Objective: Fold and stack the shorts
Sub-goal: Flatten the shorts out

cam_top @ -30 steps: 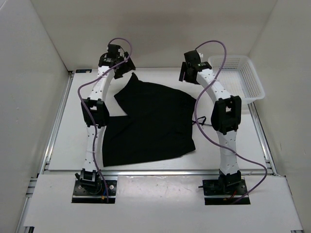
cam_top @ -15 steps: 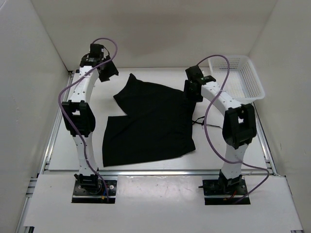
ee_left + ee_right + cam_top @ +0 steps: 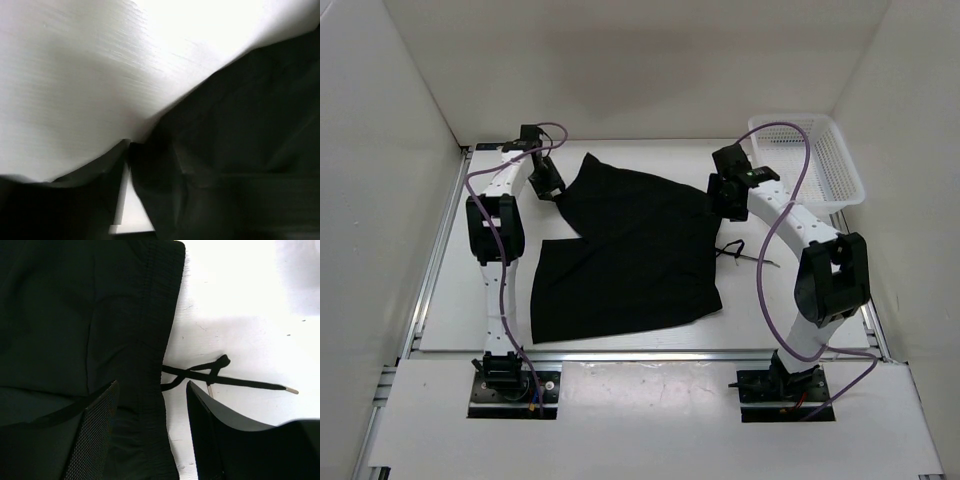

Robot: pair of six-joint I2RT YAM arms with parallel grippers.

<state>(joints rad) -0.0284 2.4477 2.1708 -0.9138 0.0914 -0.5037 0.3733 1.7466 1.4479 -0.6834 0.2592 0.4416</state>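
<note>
Lying spread across the middle of the flat white table [image 3: 450, 290] in the overhead view, the plain black soft-cloth shorts [image 3: 630, 250] trailed a thin black drawstring [image 3: 735, 250] off their right edge. The left gripper [image 3: 548, 182] sat low at the far left corner of the cloth and the right gripper [image 3: 725, 195] well above the table at its far right edge. A white plastic mesh basket [image 3: 820, 160] stood in the far right corner, apart from the shorts.

The left wrist view was blurred. Black cloth [image 3: 240, 125] covered the right side over bright table, and dark shapes along the bottom merged with it, so I could not tell whether that gripper was parted or closed.

The right wrist view showed the right gripper [image 3: 150, 435] partly open and grasping nothing. The gathered waistband [image 3: 152, 340] ran between its fingers [image 3: 92, 435], one over cloth, the other over bare table by the drawstring [image 3: 210, 375].
</note>
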